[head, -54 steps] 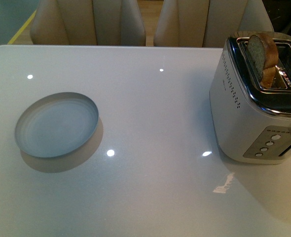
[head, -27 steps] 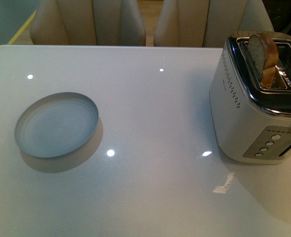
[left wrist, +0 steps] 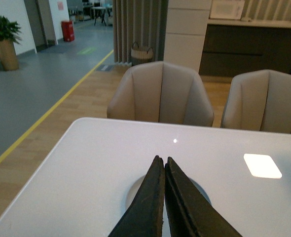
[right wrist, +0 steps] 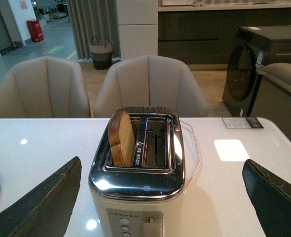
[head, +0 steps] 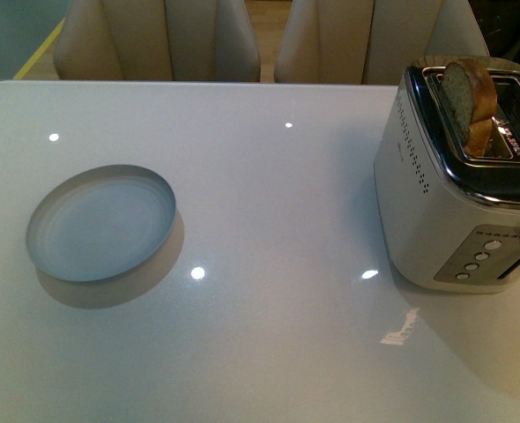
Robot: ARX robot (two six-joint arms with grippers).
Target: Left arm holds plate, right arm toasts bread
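A slice of brown bread (head: 468, 92) stands upright in one slot of a cream and chrome toaster (head: 436, 220), its rounded top poking well above the slot; seen from the right wrist (right wrist: 122, 138), it occupies the slot on the plate's side while the neighbouring slot sits bare. The right gripper (right wrist: 160, 197) hangs back from the toaster with its dark fingers (right wrist: 47, 202) spread wide, released and grasping nothing, the toaster framed squarely between them and well apart from either tip.

Across the glossy white table (head: 269, 194), the pale blue-white plate (head: 101, 222) lies flat and alone, far from the toaster. The left gripper (left wrist: 163, 165) points over it with its two black fingers (left wrist: 148, 202) pressed tight together, clenched on nothing; the plate's rim (left wrist: 133, 190) shows just beyond and beneath the fingertips, partly hidden by them, and whether they touch it cannot be told.

Beige upholstered chairs (left wrist: 160, 94) stand along the table's far edge, ahead of both sets of fingers.
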